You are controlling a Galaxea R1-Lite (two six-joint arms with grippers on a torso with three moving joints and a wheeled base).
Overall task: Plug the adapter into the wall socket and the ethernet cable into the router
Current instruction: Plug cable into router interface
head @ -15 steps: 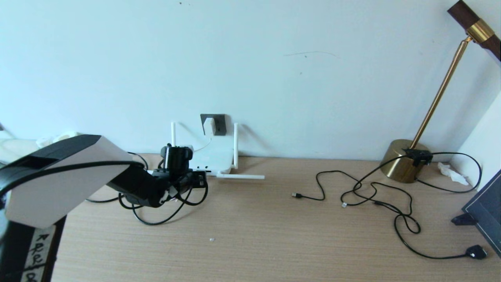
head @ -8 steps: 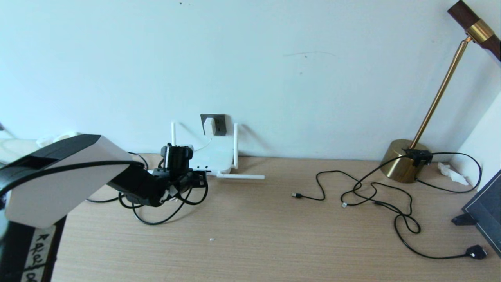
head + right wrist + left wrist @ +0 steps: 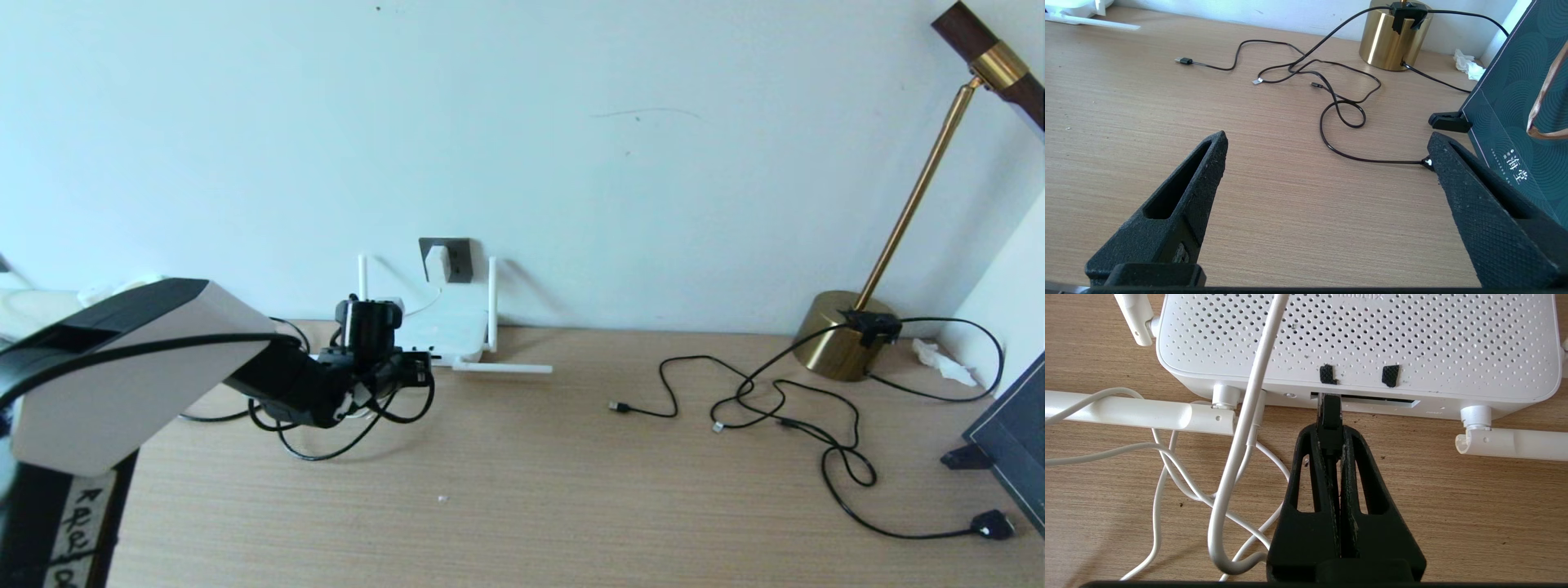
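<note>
Left gripper (image 3: 1330,430) at port edge of flat white router with stick antennas (image 3: 1355,339), black fingers (image 3: 1306,457) pressed together on small black piece; its tip at dark port slot, how deep it sits not clear. Small white cube adapter (image 3: 436,263) sits in dark grey wall socket plate (image 3: 457,260) above router, thin white cord (image 3: 1237,449) hanging over router. Right gripper (image 3: 1327,159) above bare wooden desk (image 3: 1274,220), fingers wide apart, holding nothing. Thin black cables (image 3: 1339,102) and brass lamp base (image 3: 1392,38) beyond it.
</note>
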